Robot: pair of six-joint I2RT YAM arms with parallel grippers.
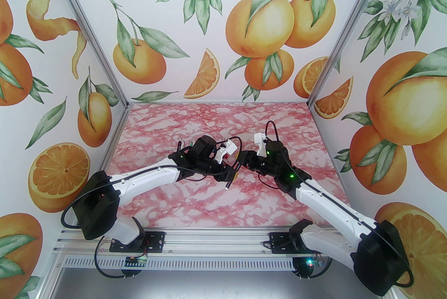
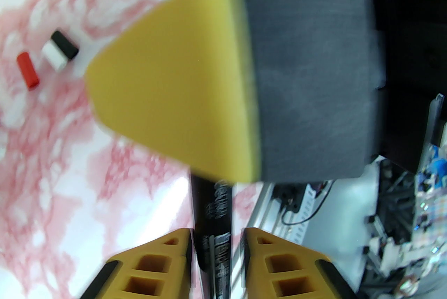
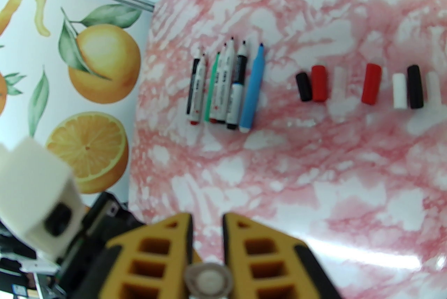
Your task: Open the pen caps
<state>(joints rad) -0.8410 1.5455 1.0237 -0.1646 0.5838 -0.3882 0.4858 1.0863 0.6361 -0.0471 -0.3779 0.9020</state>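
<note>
Seven loose caps (image 3: 371, 88), seven pens (image 3: 227, 88); left hand (image 2: 216, 231), right hand (image 3: 206, 220) tight on an eighth pen (image 2: 218, 206).

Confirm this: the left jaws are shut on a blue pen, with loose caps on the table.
Not blue: the left wrist view shows the left gripper with jaws shut on a black pen. Loose caps do lie on the table.

Right wrist view: pens (image 3: 223, 88) lie side by side on table (image 3: 279, 168), left; pen caps (image 3: 370, 84) in a row right of them, well apart. Held pen (image 2: 218, 206) spans left gripper (image 2: 217, 231) to right gripper (image 3: 207, 217).
</note>
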